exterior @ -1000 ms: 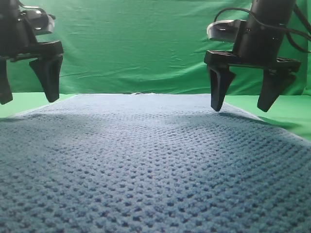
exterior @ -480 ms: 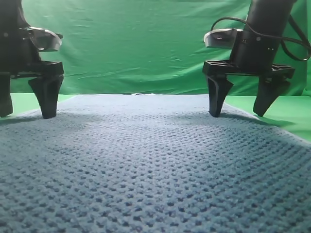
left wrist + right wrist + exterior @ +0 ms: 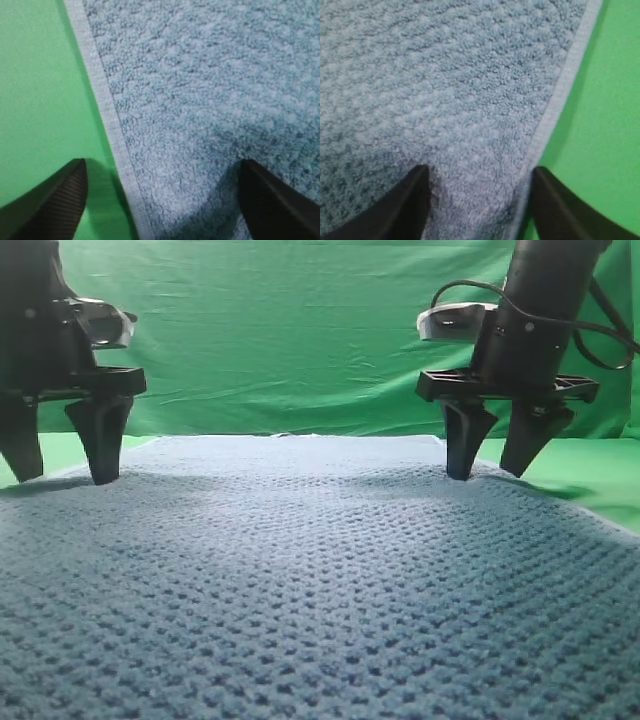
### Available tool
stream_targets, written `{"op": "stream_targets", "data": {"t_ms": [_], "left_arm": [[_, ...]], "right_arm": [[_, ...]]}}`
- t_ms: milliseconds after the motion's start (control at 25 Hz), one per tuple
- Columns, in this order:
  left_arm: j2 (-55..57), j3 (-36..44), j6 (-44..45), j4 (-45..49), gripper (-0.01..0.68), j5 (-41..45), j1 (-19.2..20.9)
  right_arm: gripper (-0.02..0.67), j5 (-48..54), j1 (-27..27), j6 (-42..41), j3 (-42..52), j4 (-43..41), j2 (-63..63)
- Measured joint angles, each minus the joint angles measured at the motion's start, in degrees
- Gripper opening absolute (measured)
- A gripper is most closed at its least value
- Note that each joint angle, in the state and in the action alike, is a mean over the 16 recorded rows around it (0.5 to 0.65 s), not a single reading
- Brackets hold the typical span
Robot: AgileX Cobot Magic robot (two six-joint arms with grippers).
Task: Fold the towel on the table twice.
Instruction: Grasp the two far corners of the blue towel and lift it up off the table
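The blue-grey waffle-weave towel [image 3: 320, 580] lies flat on the green table [image 3: 605, 480] and fills most of the exterior view. My left gripper [image 3: 60, 478] is down at the towel's far left edge, open. Its fingers straddle the pale hem [image 3: 107, 110], one over bare table [image 3: 40, 90] and one over cloth. At the far right edge my right gripper [image 3: 487, 473] is also down and open, jaws narrower. In the right wrist view the right gripper [image 3: 480, 172] has the hem [image 3: 555, 105] between its fingers. Neither gripper has lifted any cloth.
A wrinkled green backdrop [image 3: 290, 330] hangs upright behind the table. Strips of bare green table show past the towel's left side [image 3: 20, 455] and right side [image 3: 610, 125]. A black cable [image 3: 600, 335] loops off the right arm.
Both grippers have come down from above the towel to its far corners, tips now at the cloth. Both pairs of jaws have narrowed, the right one more.
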Motion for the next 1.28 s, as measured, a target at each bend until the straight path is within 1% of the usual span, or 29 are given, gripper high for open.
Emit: {"op": "stream_targets", "data": {"t_ms": [200, 320, 440, 520, 720, 880, 1080, 1280], "left_arm": [[1.3, -1.2, -0.2, -1.7, 0.276, 1.3, 0.0], [2.1, -2.2, -0.2, -2.7, 0.16, 2.3, 0.1], [2.7, -3.4, -0.2, -3.5, 0.07, 3.7, 0.2], [2.9, -4.2, -0.2, -4.0, 0.031, 4.8, 0.2], [2.3, -6.2, -0.2, -5.0, 0.0, 8.2, 0.2], [0.2, -9.0, -0.2, -5.4, 0.0, 11.5, -0.1], [-3.5, -15.1, -0.4, -4.8, 0.0, 14.7, -0.4], [-6.7, -24.8, -1.0, -2.0, 0.0, 15.5, -0.7]], "right_arm": [[0.236, -0.4, 0.0, -0.2, -0.2, 0.9, 0.5], [0.145, -0.5, 0.0, -0.3, -0.3, 1.5, 0.7], [0.077, -0.2, 0.0, -0.3, -0.7, 2.0, 0.8], [0.046, 0.4, 0.0, -0.2, -1.1, 2.3, 0.8], [0.009, 3.7, 0.0, -0.2, -3.3, 2.4, 0.9], [0.0, 8.2, 0.0, -0.1, -7.2, 2.2, 0.5], [0.0, 14.0, 0.0, 0.0, -16.0, 1.7, -0.3], [0.0, 16.5, 0.0, 0.1, -27.9, 1.0, -1.2]]}}
